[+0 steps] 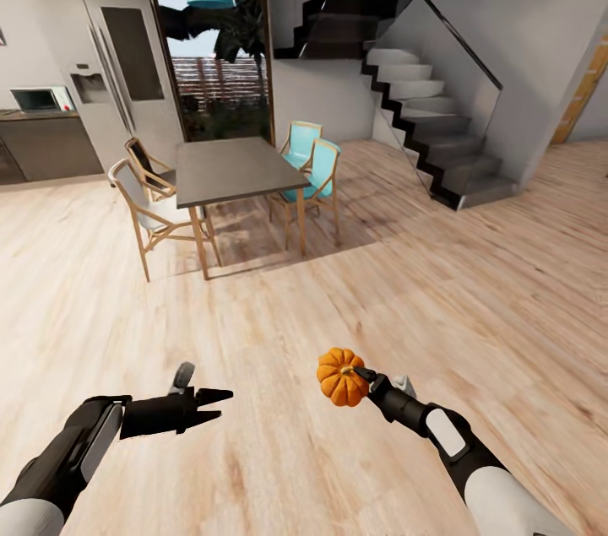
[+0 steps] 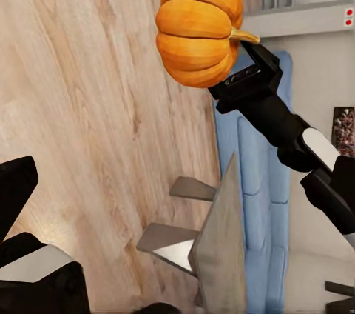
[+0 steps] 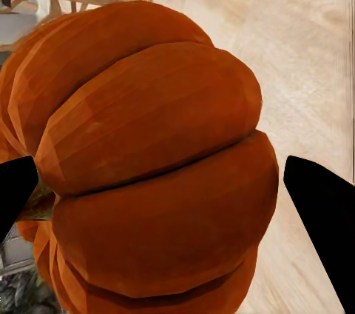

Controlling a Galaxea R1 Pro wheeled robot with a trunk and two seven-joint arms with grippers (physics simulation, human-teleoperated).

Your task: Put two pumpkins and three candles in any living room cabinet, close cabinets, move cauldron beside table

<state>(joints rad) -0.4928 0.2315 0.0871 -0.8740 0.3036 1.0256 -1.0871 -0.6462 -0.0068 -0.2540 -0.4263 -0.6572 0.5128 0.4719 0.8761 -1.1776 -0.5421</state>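
Note:
One orange ribbed pumpkin [image 1: 341, 376] hangs above the wooden floor, held at its stem end by my right gripper [image 1: 365, 375], which is shut on it. In the right wrist view the pumpkin [image 3: 155, 181] bulges between the two black fingertips [image 3: 318, 218]. From the left wrist view the pumpkin [image 2: 198, 24] shows mostly against the floor and the right gripper [image 2: 248, 69] against the blue sofa. My left gripper [image 1: 218, 403] is open and empty, level with the pumpkin and to its left. The cabinet, candles and cauldron are out of view.
A grey dining table [image 1: 228, 169] with wooden and teal chairs [image 1: 314, 169] stands ahead on the plank floor. Beyond it are a fridge [image 1: 110, 72], a kitchen counter [image 1: 42, 139] and a dark staircase [image 1: 431, 131]. A blue sofa [image 2: 259, 203] and low grey table [image 2: 218, 247] lie to my right.

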